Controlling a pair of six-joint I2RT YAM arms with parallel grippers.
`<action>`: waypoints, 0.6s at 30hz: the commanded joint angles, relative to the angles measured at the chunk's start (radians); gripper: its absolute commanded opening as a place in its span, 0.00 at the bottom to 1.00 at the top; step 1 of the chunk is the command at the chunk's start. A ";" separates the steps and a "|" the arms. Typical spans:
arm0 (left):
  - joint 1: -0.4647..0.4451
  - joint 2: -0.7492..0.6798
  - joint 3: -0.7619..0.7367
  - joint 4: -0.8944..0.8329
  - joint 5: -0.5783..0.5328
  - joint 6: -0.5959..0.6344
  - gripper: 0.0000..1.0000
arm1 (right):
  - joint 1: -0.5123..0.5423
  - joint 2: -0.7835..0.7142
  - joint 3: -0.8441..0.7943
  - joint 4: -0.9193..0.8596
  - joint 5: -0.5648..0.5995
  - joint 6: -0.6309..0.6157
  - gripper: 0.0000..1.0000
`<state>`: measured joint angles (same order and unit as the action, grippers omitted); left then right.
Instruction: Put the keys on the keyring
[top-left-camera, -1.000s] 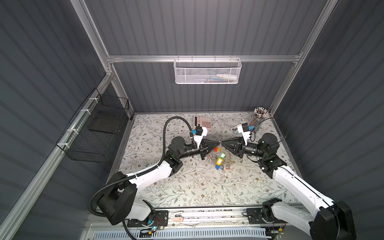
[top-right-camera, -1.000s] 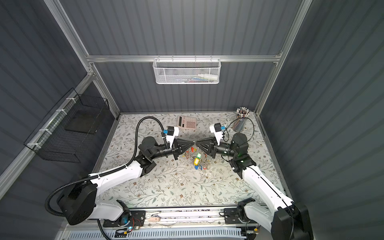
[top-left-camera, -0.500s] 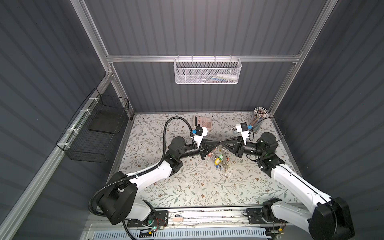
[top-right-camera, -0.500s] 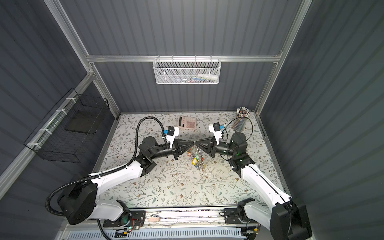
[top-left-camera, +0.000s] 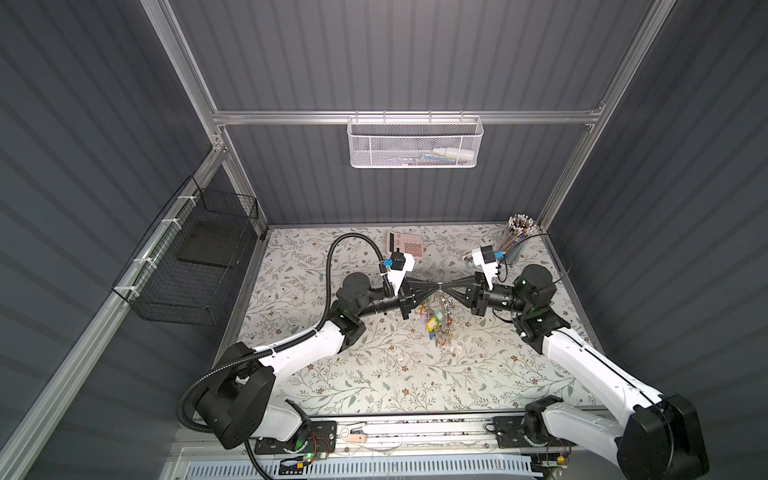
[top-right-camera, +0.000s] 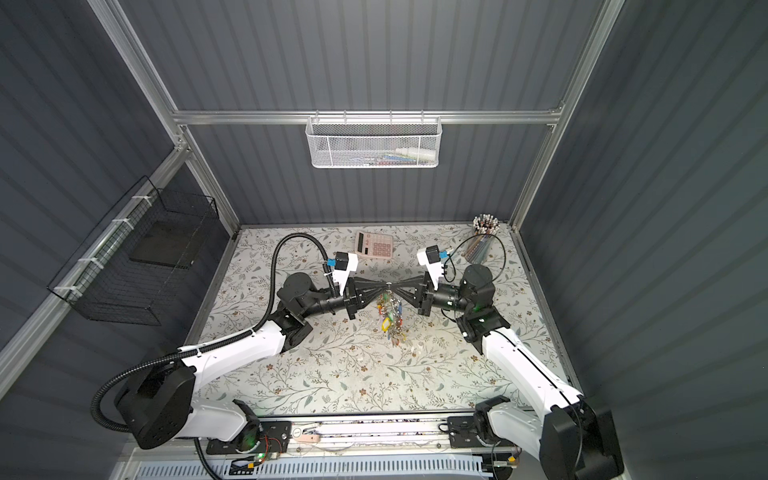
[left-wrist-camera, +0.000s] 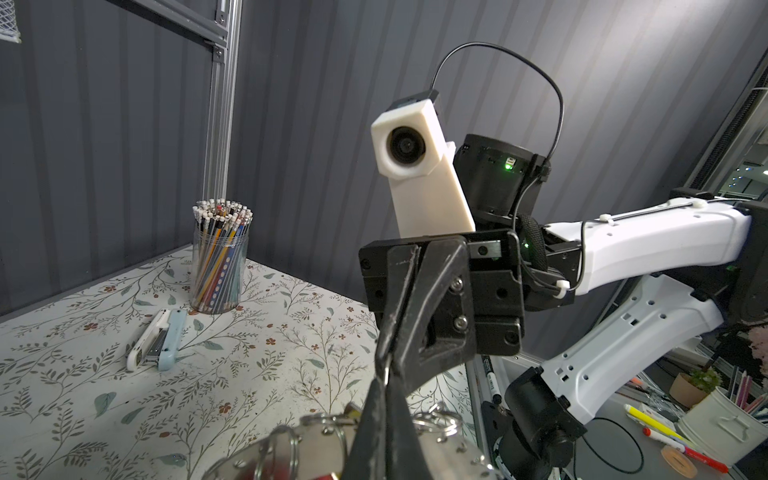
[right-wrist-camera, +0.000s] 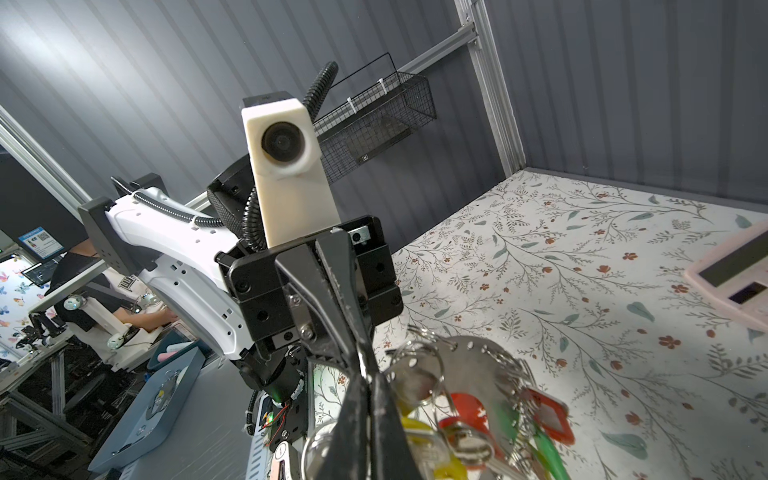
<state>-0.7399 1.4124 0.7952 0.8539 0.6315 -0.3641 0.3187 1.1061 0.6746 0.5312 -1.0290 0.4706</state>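
While the keyring (top-left-camera: 444, 308) dangles in mid-air over the middle of the floral tabletop (top-left-camera: 374, 374), its keys (top-left-camera: 433, 323) and coloured tags trail in a bunch beneath it. Whether the lowest of them touch the surface cannot be told. The left claw (top-left-camera: 435, 285) is clamped shut on the ring's upper edge. The right claw (top-left-camera: 444, 285), reaching in from the right, is closed as well, tip to tip with its partner, though what it pinches is hidden behind the fingers. In the right wrist view a yellow tag (right-wrist-camera: 419, 432) hangs just beside the right claw, and it is unclear whether that key is threaded yet. A pink calculator (top-left-camera: 405, 245) lies at the far side and a jar of pencils (top-left-camera: 517, 237) stands in the far right corner, both well apart from the work.

The risk lies in two closed claws biting thin metal at almost one spot. If the arms pull or twist out of step, the ring may slip from the left claw and the whole bunch drop. A small split ring could also spring shut before a key is on. Swinging tags may snag the fingers and hide the contact further.

A second ago the right claw's jaws stood partly apart with a small gap to the left claw. Now they have shut and the tips meet. The bunch hangs in much the same place.
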 joint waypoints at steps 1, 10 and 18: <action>-0.003 -0.003 0.011 0.054 0.034 0.011 0.00 | 0.002 0.006 0.024 0.016 0.003 0.012 0.00; 0.023 -0.041 0.024 -0.078 0.064 0.043 0.15 | 0.002 -0.003 0.055 -0.074 0.036 -0.048 0.00; 0.113 -0.135 0.071 -0.401 0.163 0.169 0.42 | 0.001 -0.002 0.109 -0.200 0.064 -0.162 0.00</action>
<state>-0.6590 1.3209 0.8124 0.5999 0.7166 -0.2703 0.3214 1.1084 0.7284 0.3481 -0.9756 0.3702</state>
